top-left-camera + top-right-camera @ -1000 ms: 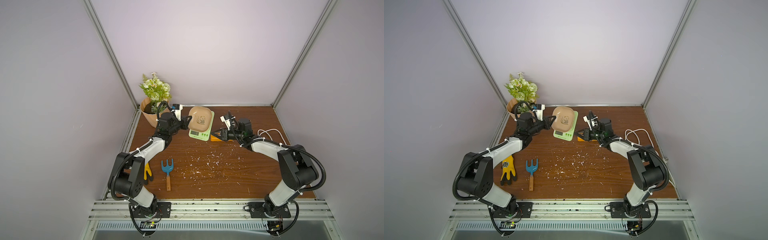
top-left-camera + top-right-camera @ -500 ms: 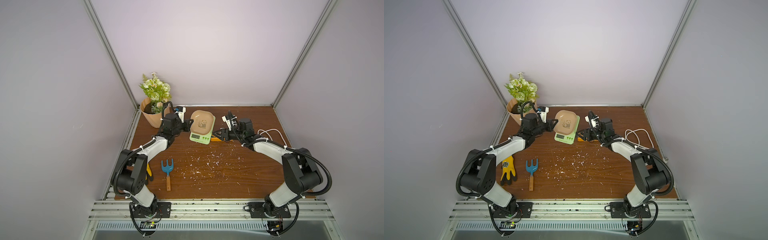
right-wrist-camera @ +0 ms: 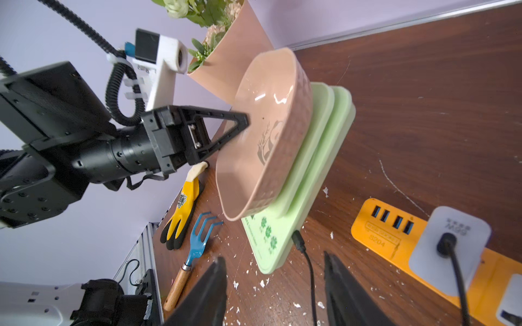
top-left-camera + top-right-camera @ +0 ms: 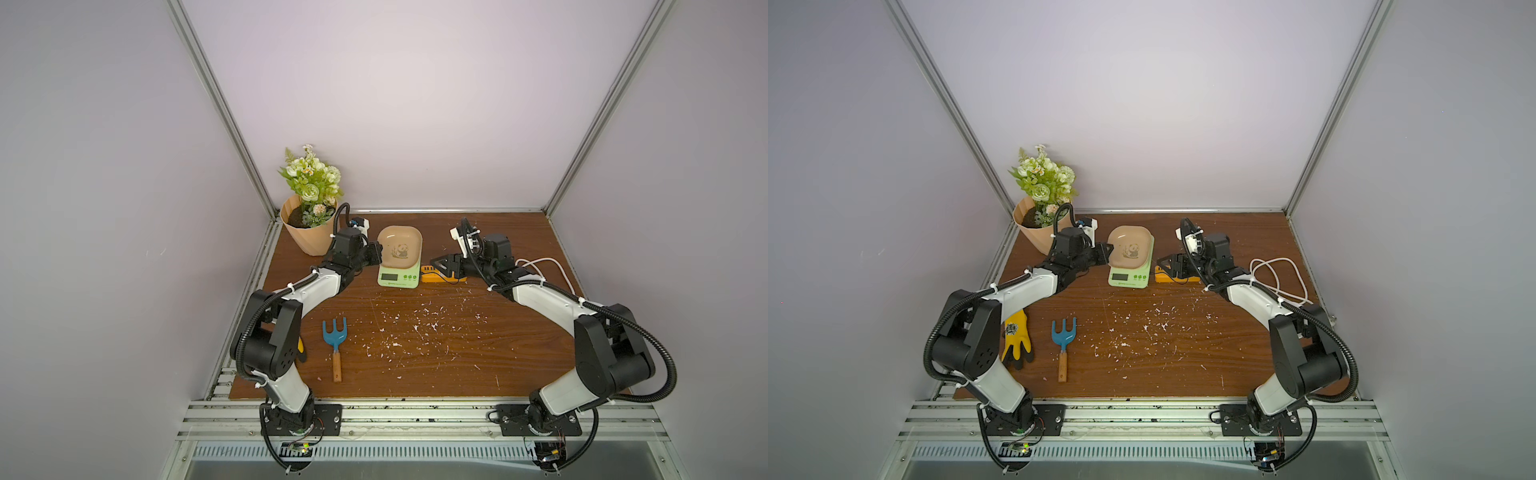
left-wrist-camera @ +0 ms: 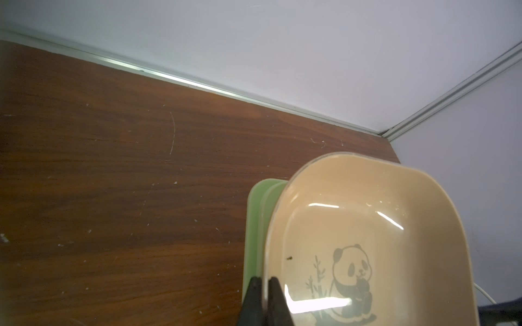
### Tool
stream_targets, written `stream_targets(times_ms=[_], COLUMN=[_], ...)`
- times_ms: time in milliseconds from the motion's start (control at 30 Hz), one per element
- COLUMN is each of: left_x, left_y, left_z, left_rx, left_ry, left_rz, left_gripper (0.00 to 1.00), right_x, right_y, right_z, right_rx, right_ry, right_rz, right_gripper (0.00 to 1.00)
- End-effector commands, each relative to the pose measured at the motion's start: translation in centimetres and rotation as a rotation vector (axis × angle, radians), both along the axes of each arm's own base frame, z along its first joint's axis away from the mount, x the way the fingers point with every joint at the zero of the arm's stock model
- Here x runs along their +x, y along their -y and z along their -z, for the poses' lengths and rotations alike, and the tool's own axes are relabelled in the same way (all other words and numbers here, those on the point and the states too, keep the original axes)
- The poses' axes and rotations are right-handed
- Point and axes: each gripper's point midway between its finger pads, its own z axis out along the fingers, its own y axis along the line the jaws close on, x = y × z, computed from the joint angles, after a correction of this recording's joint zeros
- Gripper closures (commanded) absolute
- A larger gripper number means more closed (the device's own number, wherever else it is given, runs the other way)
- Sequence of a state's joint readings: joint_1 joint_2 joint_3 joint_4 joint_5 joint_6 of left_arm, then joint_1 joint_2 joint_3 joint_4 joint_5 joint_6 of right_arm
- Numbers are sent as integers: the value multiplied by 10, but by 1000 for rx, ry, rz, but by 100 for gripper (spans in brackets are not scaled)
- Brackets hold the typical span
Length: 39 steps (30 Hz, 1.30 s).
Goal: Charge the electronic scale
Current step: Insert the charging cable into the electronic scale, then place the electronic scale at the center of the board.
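**Scale cabled, tray pinched**

Top view: scale (image 4: 398,279) near table's (image 4: 498,357) back edge, between pot (image 4: 309,239) and strip (image 4: 429,274).
Left wrist: left gripper (image 5: 264,282) clamped on tray (image 5: 367,225) rim.
Right wrist: right gripper (image 3: 274,256) open, empty; the scale's cable (image 3: 309,268) runs between its jaws.

Both arms reach forward, left gripper (image 5: 264,280) pinched closed (jaws nearly touching), right gripper (image 3: 274,256) spread apart.

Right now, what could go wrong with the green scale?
The left gripper pinches the rim of the beige panda-print tray; a tug might tip it off the pale green electronic scale. The thin black cable plugged into the scale passes through the open right gripper and might snag.
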<state>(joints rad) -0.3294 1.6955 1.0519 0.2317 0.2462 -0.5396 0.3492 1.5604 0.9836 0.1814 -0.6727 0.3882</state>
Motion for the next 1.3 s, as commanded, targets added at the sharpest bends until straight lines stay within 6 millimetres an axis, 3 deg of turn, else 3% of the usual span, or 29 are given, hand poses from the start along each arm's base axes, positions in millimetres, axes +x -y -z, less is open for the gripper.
stream_targets(times_ms=[0,233,500,767,1033,1267], left_x=[12,10,6,1,0,1], left_y=[3,-2,-9,-13,-8,2], left_z=[-22,-4,15,21,28,39], left_rx=[-37,-1,39,70,83,111], left_ry=[20,-50,-115,-139,-183,-222], left_rz=[-70,-123,-172,-201,-213,-211], left_gripper=[100,100,100,100,100,100], right_x=[11,17,29,40,53,57], right_y=[10,25,60,91,113,122], right_z=[-35,-61,-92,-117,-135,-132], right_rx=[10,5,1,21,59,53], right_ry=[95,150,206,249,248,236], right_rz=[41,100,261,375,446,463], right_gripper=[42,42,42,42,42,42])
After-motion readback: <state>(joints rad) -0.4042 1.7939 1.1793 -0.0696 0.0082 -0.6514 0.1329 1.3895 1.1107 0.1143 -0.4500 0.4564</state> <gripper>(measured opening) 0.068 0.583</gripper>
